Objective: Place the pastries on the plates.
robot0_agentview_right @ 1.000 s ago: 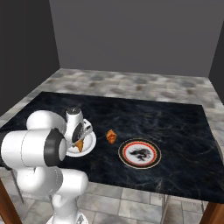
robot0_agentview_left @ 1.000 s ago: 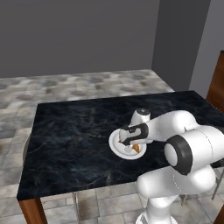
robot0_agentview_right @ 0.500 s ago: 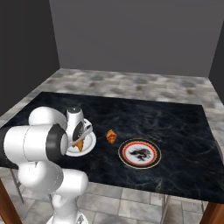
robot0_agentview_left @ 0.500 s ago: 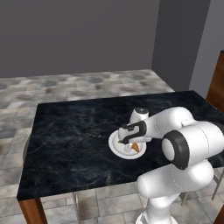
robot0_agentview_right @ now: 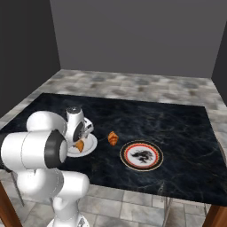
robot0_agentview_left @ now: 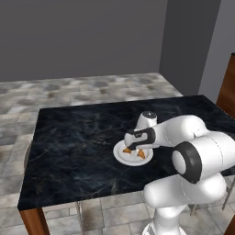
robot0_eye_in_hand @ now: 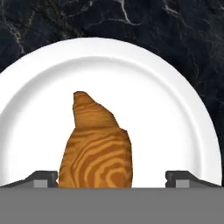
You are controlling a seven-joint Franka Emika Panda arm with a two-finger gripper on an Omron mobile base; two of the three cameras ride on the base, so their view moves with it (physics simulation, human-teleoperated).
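Observation:
One pastry (robot0_eye_in_hand: 96, 148), a golden-orange croissant, lies on the plain white plate (robot0_eye_in_hand: 166, 109). My gripper (robot0_eye_in_hand: 113, 178) hovers just above it, open, one fingertip (robot0_eye_in_hand: 43, 178) on each side and a clear gap on the right. From the base views the gripper (robot0_agentview_left: 133, 148) points down over the white plate (robot0_agentview_left: 120, 157) near the table's front edge. The second pastry (robot0_agentview_right: 113, 138) lies on the bare table between the white plate (robot0_agentview_right: 91, 144) and the plate with the red and dark rim (robot0_agentview_right: 142, 155), which holds nothing.
The black marble table (robot0_agentview_right: 177, 124) has wooden legs, and its front edge runs close to both plates. A brown cabinet (robot0_agentview_left: 228, 92) stands at the far right. Grey stone floor surrounds the table.
The jaws have spread apart and let go of the croissant, which now rests on the white plate. The arm has stayed over the plate.

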